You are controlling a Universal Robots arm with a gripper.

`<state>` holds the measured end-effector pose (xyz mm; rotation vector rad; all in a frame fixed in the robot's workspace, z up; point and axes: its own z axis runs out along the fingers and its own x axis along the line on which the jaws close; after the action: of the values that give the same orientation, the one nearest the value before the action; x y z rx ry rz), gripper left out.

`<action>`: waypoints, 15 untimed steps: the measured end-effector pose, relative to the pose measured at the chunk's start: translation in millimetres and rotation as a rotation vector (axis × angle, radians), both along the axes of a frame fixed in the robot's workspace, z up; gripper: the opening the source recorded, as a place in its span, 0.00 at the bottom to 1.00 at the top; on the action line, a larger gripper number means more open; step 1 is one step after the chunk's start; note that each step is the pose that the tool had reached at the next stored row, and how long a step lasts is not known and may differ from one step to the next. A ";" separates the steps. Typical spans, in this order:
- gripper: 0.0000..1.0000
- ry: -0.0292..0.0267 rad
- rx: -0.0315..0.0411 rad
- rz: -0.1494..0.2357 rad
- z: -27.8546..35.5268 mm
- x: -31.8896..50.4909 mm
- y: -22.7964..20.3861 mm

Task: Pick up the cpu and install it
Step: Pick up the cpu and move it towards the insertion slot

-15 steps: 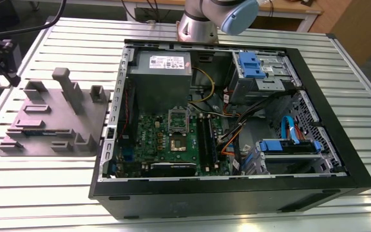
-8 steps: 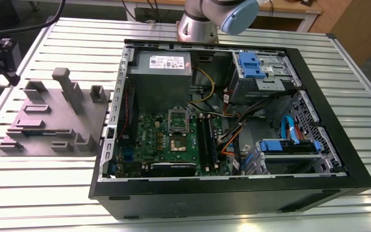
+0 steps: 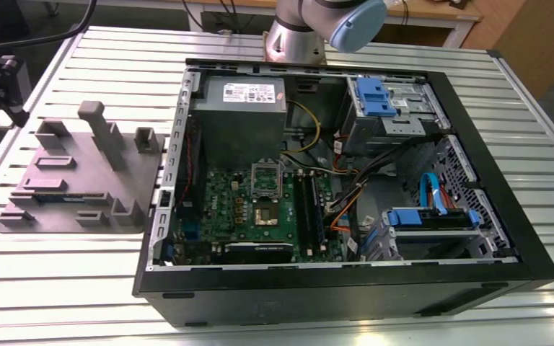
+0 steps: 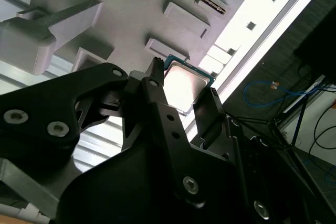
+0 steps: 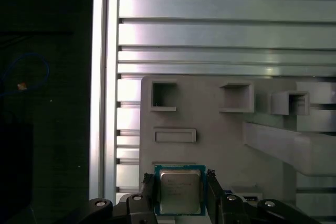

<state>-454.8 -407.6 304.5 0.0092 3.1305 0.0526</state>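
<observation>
Cpu is up off moulded tray [image 5: 220, 129], clamped in gripper [image 5: 180, 177]; carry and socket [image 3: 265, 213] install remain.

Ribbed silver worktop [image 3: 75, 295], brightly lit; wooden furniture [image 3: 525, 36] behind it in the exterior view; dark floor [image 5: 47, 129] alongside.

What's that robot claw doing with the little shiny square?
The robot arm's gripper is holding the cpu, the little silvery chip. The chip is up off the grey tray, which sits on the table beside the open computer case. The chip is not in the computer yet.
</observation>
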 end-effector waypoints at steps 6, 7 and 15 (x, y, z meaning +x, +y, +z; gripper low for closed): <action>0.47 0.0000 -0.0001 0.000 2.2 0.0 0.0; 0.47 0.0000 0.0000 0.000 2.6 0.0 0.0; 0.47 0.0000 0.0000 0.000 5.8 0.0 0.0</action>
<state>-454.8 -407.6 310.3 0.0091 3.1305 0.0526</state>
